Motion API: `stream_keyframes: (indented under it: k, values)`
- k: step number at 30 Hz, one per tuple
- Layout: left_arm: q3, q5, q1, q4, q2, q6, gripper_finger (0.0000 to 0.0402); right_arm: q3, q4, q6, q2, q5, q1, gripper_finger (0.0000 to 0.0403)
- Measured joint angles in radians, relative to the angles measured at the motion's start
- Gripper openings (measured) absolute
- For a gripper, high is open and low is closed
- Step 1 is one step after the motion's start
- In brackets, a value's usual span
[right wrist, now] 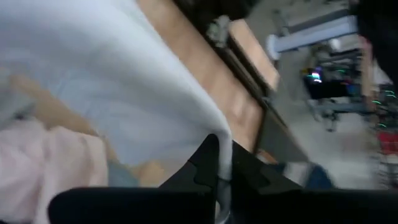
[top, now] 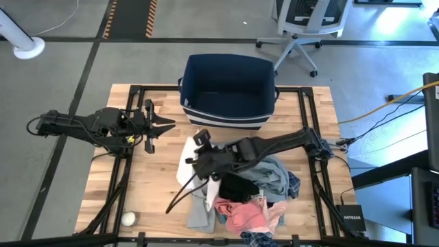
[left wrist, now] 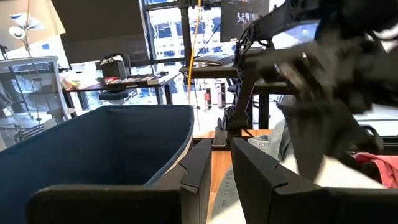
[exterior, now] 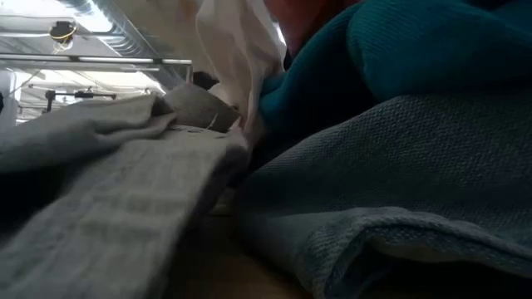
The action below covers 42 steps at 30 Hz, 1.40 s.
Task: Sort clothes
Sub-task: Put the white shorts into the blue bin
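**Asker:** Start with the big things. Where does everything sit?

**Me:** The counter (top: 147, 199) carries it all. At its far edge stands the navy bin (top: 228, 89), and from above I can see nothing in it. The clothes (top: 250, 199) lie heaped at the near side, right of the middle: teal and grey-blue on top, black in the centre, pink at the near edge, plaid peeking out, a light grey piece trailing to the left.

**Asker:** And what have you got hold of?

**Me:** My right gripper (right wrist: 219, 163) has its fingers closed tight on a fold of the white garment (top: 191, 159). My own wrist camera shows the cloth running right down between them and billowing away. From above, that gripper (top: 204, 156) sits at the left edge of the heap, with the white piece draped toward the bin.

**Asker:** So which way does the next move go?

**Me:** I judge it as a carry. The bin lies straight beyond my right fingers, toward the far edge, close by. The white piece runs lengthwise roughly along that same line, so its tail should drag behind.

**Asker:** Your other arm?

**Me:** My left gripper (top: 159, 124) waits with its fingers nearly shut and holding nothing, just left of the bin, slightly nearer to it than my right.

**Asker:** Anything small?

**Me:** A little white ball (top: 128, 218) near the front left corner, well apart from the heap.
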State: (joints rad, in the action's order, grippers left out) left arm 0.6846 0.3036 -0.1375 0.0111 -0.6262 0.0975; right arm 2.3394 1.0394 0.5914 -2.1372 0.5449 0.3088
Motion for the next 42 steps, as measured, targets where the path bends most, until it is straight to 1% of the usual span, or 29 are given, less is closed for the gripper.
stream_keyframes:
  k: [4, 12, 17, 20, 26, 31, 35, 39, 42]
  values:
    - [0.000, 0.000, 0.000, 0.003, 0.000, 0.000, 0.0059, -0.006, 0.043, 0.009, 0.058, 0.078, -0.001, 0.0036]
    - [0.000, 0.000, 0.000, 0.003, 0.000, 0.001, 0.0059, -0.007, 0.040, 0.030, 0.188, 0.218, -0.002, 0.0038]
    - [0.000, 0.000, 0.000, 0.000, 0.000, 0.008, 0.0059, -0.007, 0.010, 0.149, 0.267, 0.365, -0.014, 0.0039]
    - [0.000, 0.000, 0.000, -0.001, 0.000, 0.008, 0.0059, -0.007, 0.002, 0.174, 0.309, 0.397, -0.045, 0.0039]
    - [0.000, 0.000, 0.000, -0.001, 0.000, 0.008, 0.0059, -0.007, 0.010, 0.172, 0.357, 0.376, -0.158, 0.0039]
    - [0.000, 0.000, 0.001, -0.001, 0.000, 0.008, 0.0059, -0.008, 0.015, 0.151, 0.358, 0.313, -0.262, 0.0040]
    - [0.000, 0.000, 0.001, -0.001, 0.000, 0.015, 0.0059, -0.008, 0.054, 0.083, 0.358, 0.208, -0.342, 0.0040]
    - [0.000, 0.000, 0.001, 0.000, 0.000, 0.014, 0.0059, -0.008, 0.137, -0.006, 0.354, 0.089, -0.410, 0.0040]
    - [0.000, 0.000, 0.001, 0.000, 0.000, 0.014, 0.0059, -0.008, 0.214, -0.062, 0.340, 0.022, -0.447, 0.0040]
